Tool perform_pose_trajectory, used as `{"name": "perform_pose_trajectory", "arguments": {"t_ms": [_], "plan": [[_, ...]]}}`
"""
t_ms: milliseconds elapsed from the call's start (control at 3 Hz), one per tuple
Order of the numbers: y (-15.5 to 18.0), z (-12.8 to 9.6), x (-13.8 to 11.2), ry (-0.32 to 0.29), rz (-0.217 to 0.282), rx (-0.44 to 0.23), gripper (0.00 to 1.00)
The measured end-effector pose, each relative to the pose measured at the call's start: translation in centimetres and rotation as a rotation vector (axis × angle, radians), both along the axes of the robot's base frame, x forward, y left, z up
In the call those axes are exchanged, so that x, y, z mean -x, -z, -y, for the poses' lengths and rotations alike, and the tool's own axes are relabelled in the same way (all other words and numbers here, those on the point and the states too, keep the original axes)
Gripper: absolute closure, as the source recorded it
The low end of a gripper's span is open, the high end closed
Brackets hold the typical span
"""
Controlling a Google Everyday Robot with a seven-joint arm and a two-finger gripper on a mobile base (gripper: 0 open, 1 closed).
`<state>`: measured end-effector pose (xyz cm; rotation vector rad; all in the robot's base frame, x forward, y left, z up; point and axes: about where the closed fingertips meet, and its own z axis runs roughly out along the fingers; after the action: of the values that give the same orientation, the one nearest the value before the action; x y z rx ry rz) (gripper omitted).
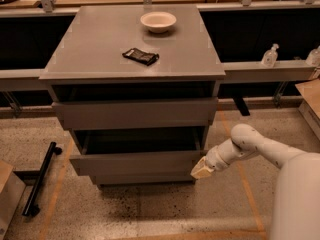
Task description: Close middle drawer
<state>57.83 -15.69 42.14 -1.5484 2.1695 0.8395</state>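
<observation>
The grey cabinet (135,49) has three drawer fronts. The middle drawer (135,163) is pulled out toward me, with a dark open space showing above its plain front. The top drawer (135,113) stands slightly out too. The lowest front (145,178) sits just under the middle one. My gripper (202,169), with tan fingertips on a white arm (250,144), is at the right end of the middle drawer's front, touching it or very close to it.
A white bowl (158,21) and a dark packet (141,56) lie on the cabinet top. A black bar (40,179) lies on the floor at the left, by a cardboard box (7,196). Two bottles (270,55) stand on the ledge at the right.
</observation>
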Motion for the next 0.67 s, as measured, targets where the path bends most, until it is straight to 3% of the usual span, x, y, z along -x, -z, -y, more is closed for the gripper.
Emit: {"name": "perform_pose_trajectory", "arguments": {"t_ms": [333, 667], "plan": [[-0.41, -1.56, -5.7, -0.04, 0.105, -0.04, 1.0], [-0.56, -1.49, -6.04, -0.04, 0.115, -0.041, 0.82]]}}
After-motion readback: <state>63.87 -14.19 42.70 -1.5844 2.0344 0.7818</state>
